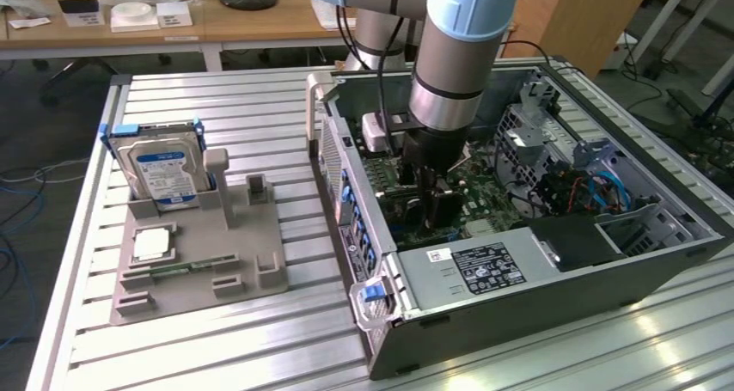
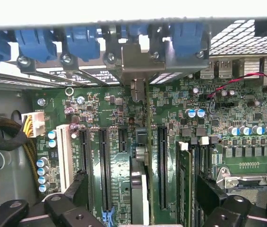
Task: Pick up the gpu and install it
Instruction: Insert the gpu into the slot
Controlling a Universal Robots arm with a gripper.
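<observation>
Gripper (image 2: 140, 201): fingers spread wide, gripping nothing, straddling the card inside the computer case (image 1: 504, 322).
Gpu (image 2: 139, 142): upright, edge-on between the fingers, bracket at the rear wall, apparently seated in its motherboard (image 2: 124, 113) slot.
Gray fixture (image 1: 195, 262): holds the hard drive (image 1: 161, 172), outside the case.

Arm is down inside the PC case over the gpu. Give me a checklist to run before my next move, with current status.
1. gripper open, fingers either side of the gpu and apart from it: ok.
2. gpu upright, edge-on to the motherboard: ok.
3. gpu pressed fully home in its slot: cannot tell.
4. end bracket up at the case's rear wall: ok.
5. end bracket latched: cannot tell.
6. Fingers clear of the memory stick beside them: cannot tell.
</observation>
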